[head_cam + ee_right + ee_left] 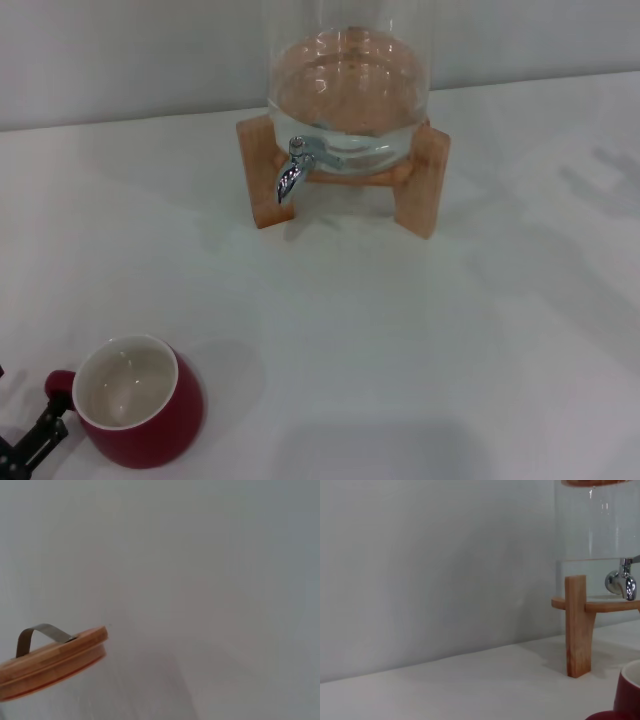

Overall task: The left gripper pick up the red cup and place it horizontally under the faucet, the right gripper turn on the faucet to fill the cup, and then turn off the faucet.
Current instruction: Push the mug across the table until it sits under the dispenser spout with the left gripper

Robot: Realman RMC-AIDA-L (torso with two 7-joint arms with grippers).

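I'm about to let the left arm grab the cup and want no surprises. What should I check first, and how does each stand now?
1. Cup upright on the table: ok.
2. Cup empty: ok, white inside bare.
3. Left claw at the cup's handle: ok, beside it; grip cannot tell.
4. Space under the faucet free: ok.
5. Faucet not running: ok, no stream seen.
6. Right claw out of the way: ok, away from the cup.

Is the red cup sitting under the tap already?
No, the red cup stands at the near left of the table, far from the faucet, beside the left gripper.
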